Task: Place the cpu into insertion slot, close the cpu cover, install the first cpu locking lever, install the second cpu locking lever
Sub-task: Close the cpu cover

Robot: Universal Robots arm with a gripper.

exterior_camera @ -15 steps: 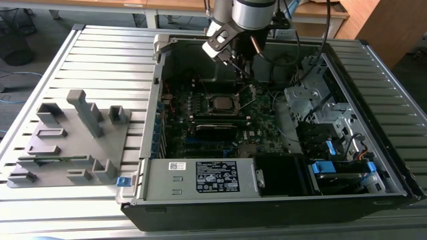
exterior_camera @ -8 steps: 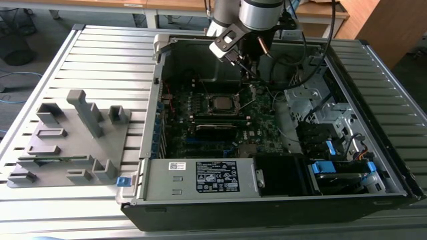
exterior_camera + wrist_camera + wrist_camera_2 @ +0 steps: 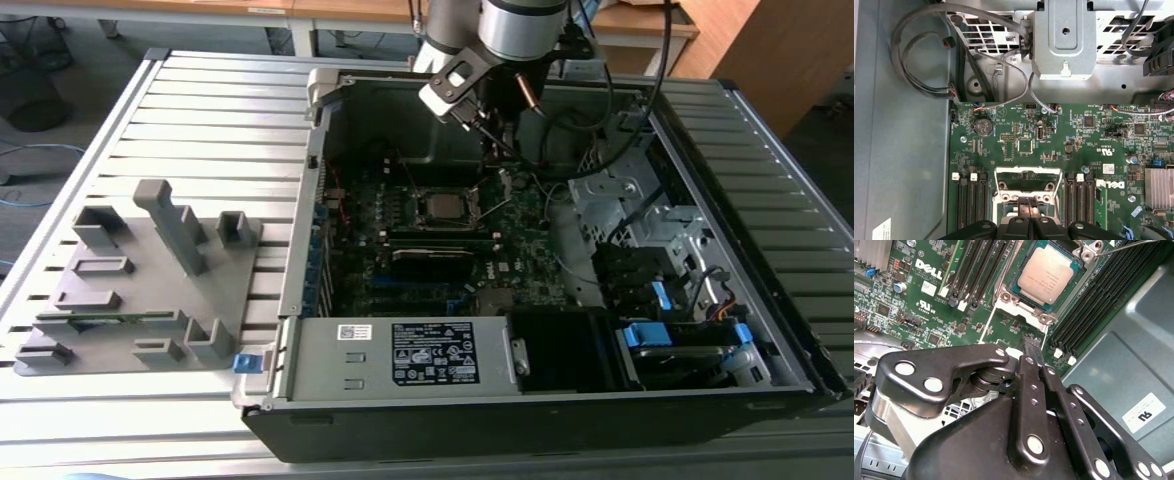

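Second wrist view: the cpu (image 3: 1046, 275) lay seated in the insertion slot (image 3: 1014, 288). Your gripper (image 3: 1031, 341) hung just beside that slot, jaws pressed together, empty. Slow, square pushing seemed wisest.

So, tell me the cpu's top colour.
Silver-grey cpu, best in the second wrist view.

Lighting: even white light from above; slatted table (image 3: 200, 120) bright at nine o'clock of the exterior view, computer case (image 3: 534, 425) interior dimmer, deepest shadow toward five o'clock. Glare: soft sheen on the cpu (image 3: 1046, 275), pale highlights on the gripper (image 3: 1032, 342) links in the second wrist view.
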